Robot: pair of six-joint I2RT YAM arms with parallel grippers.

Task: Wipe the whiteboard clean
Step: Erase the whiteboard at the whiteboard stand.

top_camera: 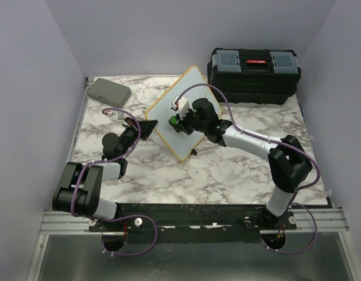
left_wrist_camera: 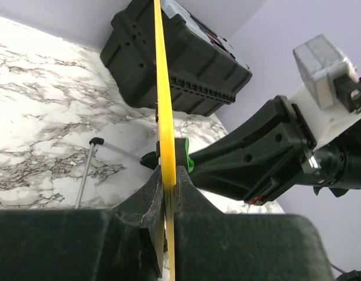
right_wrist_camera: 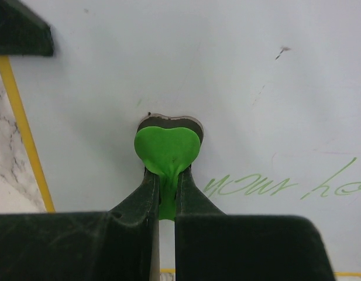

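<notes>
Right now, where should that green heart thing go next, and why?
Probably slide the green heart eraser across to the green writing beside it: the right claw holds it on the whiteboard, the writing is unwiped, and the left claw grips the frame.

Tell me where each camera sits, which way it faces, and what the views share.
Top external: above and behind the robot, looking down on the marble table; left arm and right arm show.
Left wrist: on the left arm, looking along the left claw, shut on the yellow-framed white whiteboard's edge.
Right wrist: faces the board's front; the right claw pinches a green heart-shaped eraser.
Shared: all three show whiteboard and eraser.
</notes>
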